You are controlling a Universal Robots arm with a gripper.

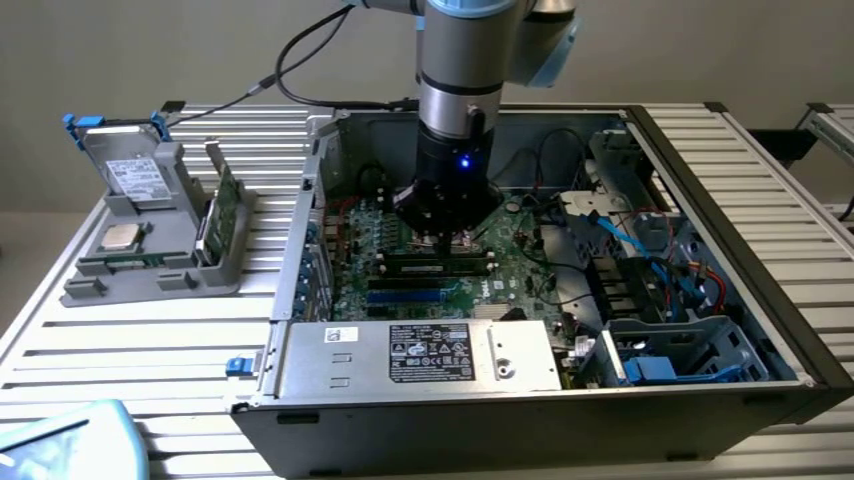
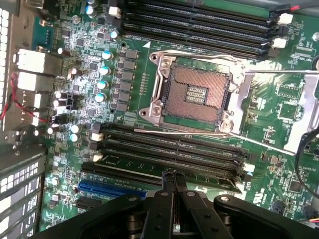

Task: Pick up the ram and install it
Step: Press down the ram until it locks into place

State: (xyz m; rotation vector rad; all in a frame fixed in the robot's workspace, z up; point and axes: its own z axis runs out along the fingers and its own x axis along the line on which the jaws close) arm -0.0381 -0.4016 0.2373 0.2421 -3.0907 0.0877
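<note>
We see the robot arm (image 1: 461, 90) reaching down into an open computer case (image 1: 787, 330), its gripper (image 1: 447, 238) low over the green motherboard (image 1: 521, 270). Directly below the gripper, at 6 o'clock, a ram stick (image 1: 437, 266) lies seated along a black slot. At 9 o'clock from the case, a grey holder (image 1: 147, 250) on the slatted table (image 1: 160, 345) carries a drive, a processor and an upright green board (image 1: 227, 195). A labelled silver power supply (image 1: 427, 355) sits at the case's near edge.

Slatted metal table (image 1: 160, 330), beige wall (image 1: 134, 50)
</note>
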